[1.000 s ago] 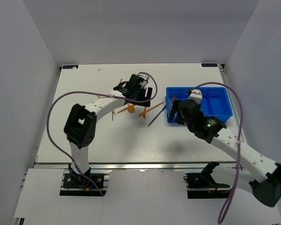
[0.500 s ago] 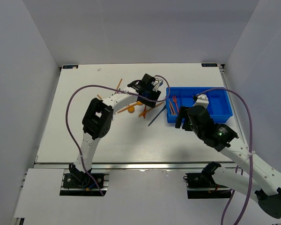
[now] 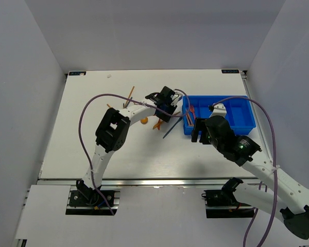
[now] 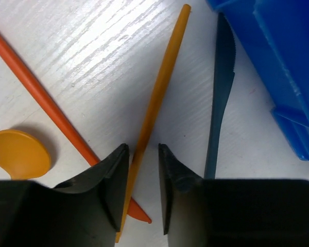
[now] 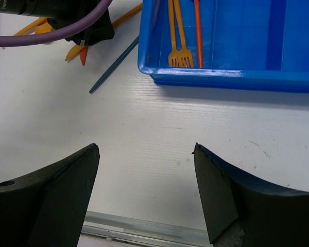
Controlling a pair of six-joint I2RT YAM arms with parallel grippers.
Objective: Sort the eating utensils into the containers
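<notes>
Sorting begun: three thin plastic utensils (image 5: 177, 31) lie in the bright blue divided plastic tray (image 5: 221, 77), others outside; left gripper (image 4: 143, 195) straddles, unpinched, an orange plastic stick (image 4: 159, 92); right gripper (image 5: 144, 190) gapes empty.

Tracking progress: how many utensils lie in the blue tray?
3: orange fork, second orange fork beside it, red utensil alongside, all in the blue tray's left end compartment; others may be hidden.

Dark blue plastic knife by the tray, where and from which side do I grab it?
Grip the dark blue plastic knife at its handle end, from straight above, across its width: it lies flat, serrated end close beside the blue plastic tray.
</notes>
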